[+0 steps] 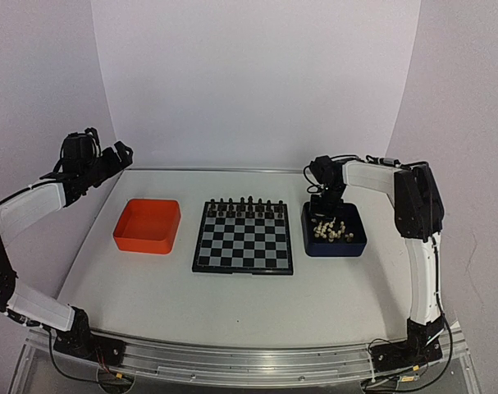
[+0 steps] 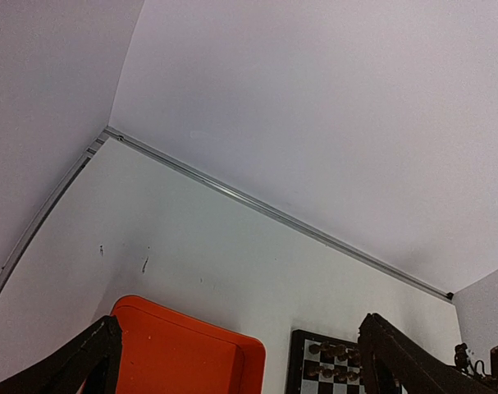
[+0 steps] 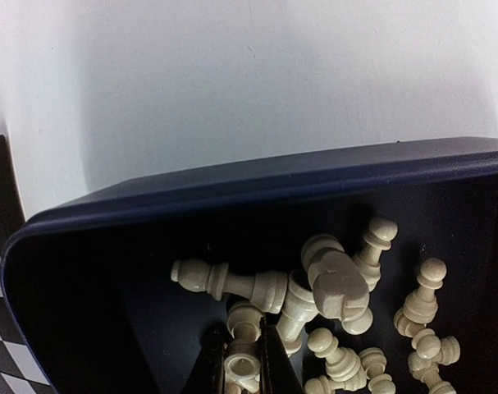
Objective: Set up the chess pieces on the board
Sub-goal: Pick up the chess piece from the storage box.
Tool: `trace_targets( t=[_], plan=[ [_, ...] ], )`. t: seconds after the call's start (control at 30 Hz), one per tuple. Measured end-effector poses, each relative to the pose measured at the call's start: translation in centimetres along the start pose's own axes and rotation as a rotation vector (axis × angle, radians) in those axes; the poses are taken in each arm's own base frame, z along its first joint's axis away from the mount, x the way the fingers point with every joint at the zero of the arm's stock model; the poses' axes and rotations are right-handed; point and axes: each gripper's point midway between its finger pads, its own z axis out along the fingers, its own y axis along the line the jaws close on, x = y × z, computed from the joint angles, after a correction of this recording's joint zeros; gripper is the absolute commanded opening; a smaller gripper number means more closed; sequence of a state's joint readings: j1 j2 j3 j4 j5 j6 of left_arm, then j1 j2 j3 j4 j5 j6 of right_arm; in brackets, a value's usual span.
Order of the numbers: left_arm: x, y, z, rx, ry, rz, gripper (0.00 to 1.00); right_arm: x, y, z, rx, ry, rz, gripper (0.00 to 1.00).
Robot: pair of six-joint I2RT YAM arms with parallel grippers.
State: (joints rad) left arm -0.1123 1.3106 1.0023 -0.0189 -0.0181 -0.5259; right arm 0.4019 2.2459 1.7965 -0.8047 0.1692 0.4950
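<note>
right end effector (image 3: pixel 242 335) is pinched narrow on one cream piece (image 3: pixel 242 361) inside the dark blue tray (image 3: pixel 232 193). It comes in from above, probably so the fingers clear the pile. The other chess pieces (image 3: pixel 339 283) lie jumbled just beside it, most tipped over. The board (image 1: pixel 243 246) sits just left of the tray, so the carry is short. black pieces (image 1: pixel 244 205) line its far edge and the near rows are bare, presumably where white goes. left end effector (image 1: pixel 117 153) is wide and holds nothing, raised over the far-left worktop (image 1: pixel 257 304) beyond the orange tray (image 1: pixel 146 222), out of the way.
</note>
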Motion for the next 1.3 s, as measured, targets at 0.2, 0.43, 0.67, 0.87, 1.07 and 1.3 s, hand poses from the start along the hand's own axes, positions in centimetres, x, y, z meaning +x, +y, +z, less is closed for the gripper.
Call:
trace_targets(
  t=[0.2,0.43,0.67,0.87,1.07,1.3],
  plan=[
    [0.0,0.0,0.0,0.001,-0.001,0.0,1.0,-0.1,0.0,-0.1,0.0,0.0,0.0,0.0],
    [0.3,0.1,0.3,-0.004,0.007,0.0,1.0,-0.3,0.1,-0.3,-0.004,-0.005,0.0,0.0],
    [0.4,0.0,0.4,0.005,0.014,0.001,1.0,-0.3,0.2,-0.3,-0.005,-0.005,0.0,0.0],
    [0.6,-0.4,0.6,0.027,0.025,0.0,1.0,-0.2,0.3,-0.4,-0.012,-0.002,-0.004,0.0],
    [0.6,-0.7,0.9,0.041,0.028,0.0,1.0,-0.6,0.5,-1.5,-0.027,-0.021,-0.02,0.0],
    [0.8,-1.1,1.2,0.062,0.041,0.0,1.0,-1.6,0.8,-4.4,-0.061,-0.075,-0.024,0.0]
  ],
)
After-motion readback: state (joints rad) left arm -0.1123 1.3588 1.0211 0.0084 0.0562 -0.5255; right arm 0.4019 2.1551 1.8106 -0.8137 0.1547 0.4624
